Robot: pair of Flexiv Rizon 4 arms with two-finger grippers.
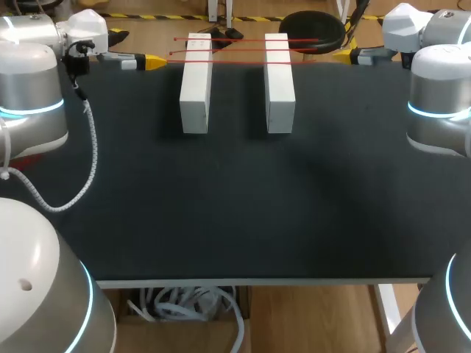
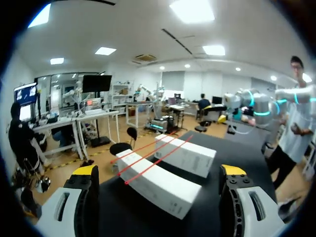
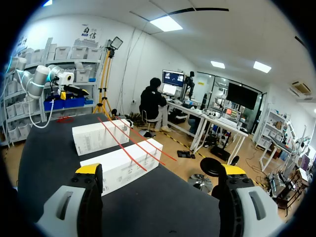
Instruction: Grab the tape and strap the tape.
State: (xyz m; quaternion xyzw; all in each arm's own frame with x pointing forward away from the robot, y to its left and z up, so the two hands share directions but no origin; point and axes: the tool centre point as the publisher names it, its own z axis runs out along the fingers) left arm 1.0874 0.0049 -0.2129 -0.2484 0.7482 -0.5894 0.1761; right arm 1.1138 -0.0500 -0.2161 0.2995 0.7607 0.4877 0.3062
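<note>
Two, counted that many white boxes on the black desk [image 1: 235, 206], over towards its far side. Saw the left box [image 1: 195, 84] and the right box [image 1: 280, 84] lying flat and parallel, long sides facing, well apart with bare desk between them. Found the tape [image 1: 243, 50] as three thin red lines stretched across the far ends of both boxes, resting on their tops, bridging the gap and poking out a bit past each box's outer side. Couldn't tell whether stuck down or just laid there, tbh.

Spotted the left tool [image 1: 151, 62] at the far left edge of the desk, pointing sideways at the left box, just short of the tape's ends. Checked the left wrist view too: fingers [image 2: 85, 197] spread wide, released, nothing between them, both boxes ahead with the red lines running over them.

Same deal on the other side. Saw the right tool [image 1: 344, 55] at the far right edge, aimed at the right box, near the tape's ends but apart from the box. Looked at the right wrist view: fingers [image 3: 86, 197] also spread wide, gripping nothing, boxes and tape out ahead.

Also noticed a white coiled cable [image 1: 90, 147] hanging off the left arm [image 1: 29, 88], looping down over the desk's left side.
</note>
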